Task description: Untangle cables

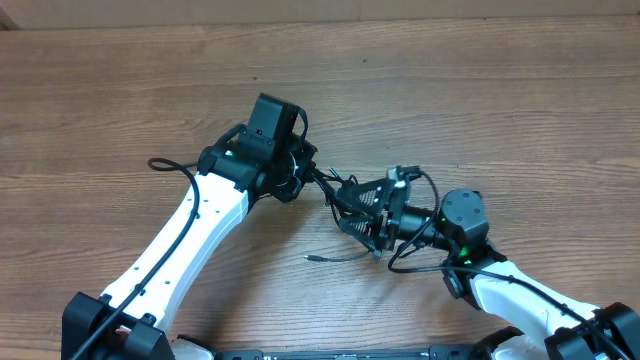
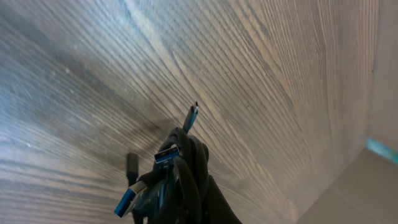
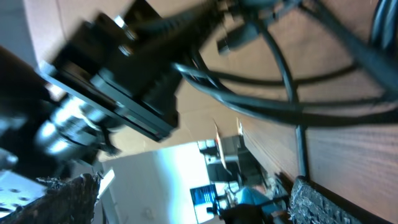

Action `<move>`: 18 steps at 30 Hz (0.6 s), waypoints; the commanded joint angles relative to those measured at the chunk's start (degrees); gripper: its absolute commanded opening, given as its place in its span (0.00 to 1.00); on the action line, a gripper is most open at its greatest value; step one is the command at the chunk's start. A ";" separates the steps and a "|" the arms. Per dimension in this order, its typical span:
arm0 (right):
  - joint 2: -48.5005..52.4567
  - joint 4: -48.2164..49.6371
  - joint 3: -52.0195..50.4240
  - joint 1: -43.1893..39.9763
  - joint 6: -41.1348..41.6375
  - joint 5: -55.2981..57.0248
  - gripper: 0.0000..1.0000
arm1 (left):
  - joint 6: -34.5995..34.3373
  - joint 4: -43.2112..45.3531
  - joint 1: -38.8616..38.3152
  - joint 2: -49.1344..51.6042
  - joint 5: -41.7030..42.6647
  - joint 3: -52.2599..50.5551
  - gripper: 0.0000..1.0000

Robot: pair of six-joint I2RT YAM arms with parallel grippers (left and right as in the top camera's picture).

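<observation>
- The left gripper is found clamped shut on the cables, a black bunch at frame centre.
- Blue USB plugs are seen protruding from the bunch, above the wooden table.
- The right gripper is held wide open just beside the bunch, with nothing clamped. Cords are seen crossing ahead of its pads.
- One loose cord end is noted lying on the table, lower centre.

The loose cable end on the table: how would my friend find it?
Find the wooden table, then the gap between the two white arms. Just nearer the robot than the black cable tangle, one thin cord end stretches out alone over bare wood.
</observation>
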 commanded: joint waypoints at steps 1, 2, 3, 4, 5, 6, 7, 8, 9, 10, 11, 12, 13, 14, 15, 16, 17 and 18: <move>-0.24 -2.58 0.17 2.82 -2.21 0.50 0.97 | -7.23 0.44 -0.35 -0.39 1.20 0.70 0.04; -0.24 -4.17 0.17 3.56 -2.62 0.72 0.97 | -7.63 0.46 -0.35 -0.39 1.29 0.70 0.04; -0.24 -6.01 0.17 4.13 -2.86 1.01 0.97 | -8.13 0.42 -0.35 -0.39 1.29 0.70 0.04; -0.24 -7.43 0.17 4.55 -3.19 1.36 0.97 | -8.52 0.39 -0.35 -0.39 1.29 0.70 0.04; -0.24 -8.59 0.17 4.87 -3.85 1.68 0.97 | -8.81 0.39 -0.35 -0.39 1.33 0.70 0.04; -0.24 -9.77 0.17 5.07 -4.13 1.99 0.97 | -9.07 0.39 -0.35 -0.39 1.36 0.70 0.04; -0.24 -10.88 0.17 5.14 -4.15 2.19 0.97 | -9.35 0.37 -0.35 -0.39 1.57 0.70 0.04; -0.24 -12.07 0.17 5.16 -4.13 2.45 0.96 | -9.35 0.39 -0.35 -0.39 1.75 0.70 0.04; -0.24 -13.11 0.17 5.16 -4.13 2.67 0.96 | -9.35 0.37 -0.35 -0.39 1.77 0.70 0.05; -0.24 -13.86 0.17 5.16 -4.11 2.86 0.96 | -9.35 0.37 -0.33 -0.39 1.75 0.70 0.04; -0.24 -14.47 0.15 5.18 -4.13 2.97 0.96 | -9.40 0.39 -0.33 -0.39 1.75 0.70 0.04; -0.24 -15.04 0.17 5.18 -4.15 2.97 0.96 | -9.60 0.39 -0.33 -0.39 1.73 0.70 0.04; -0.24 -15.76 0.15 5.18 -4.33 2.95 0.96 | -9.60 0.39 -0.33 -0.39 1.73 0.70 0.04; -0.24 -16.20 0.15 5.18 -4.72 2.93 0.96 | -9.57 0.39 -0.33 -0.39 1.70 0.70 0.04; -0.24 -16.44 0.15 5.18 -5.20 2.89 0.96 | -9.53 0.39 -0.33 -0.39 1.68 0.70 0.04; -0.24 -16.72 0.17 5.18 -5.20 2.75 0.96 | -9.46 0.35 -0.33 -0.39 1.60 0.70 0.04; -0.24 -16.83 0.17 5.18 -5.20 2.67 0.96 | -9.01 0.26 -0.33 -0.39 1.27 0.70 0.04; -0.24 -16.74 0.17 5.18 -5.18 2.56 0.96 | -8.46 0.22 -0.33 -0.39 0.83 0.70 0.04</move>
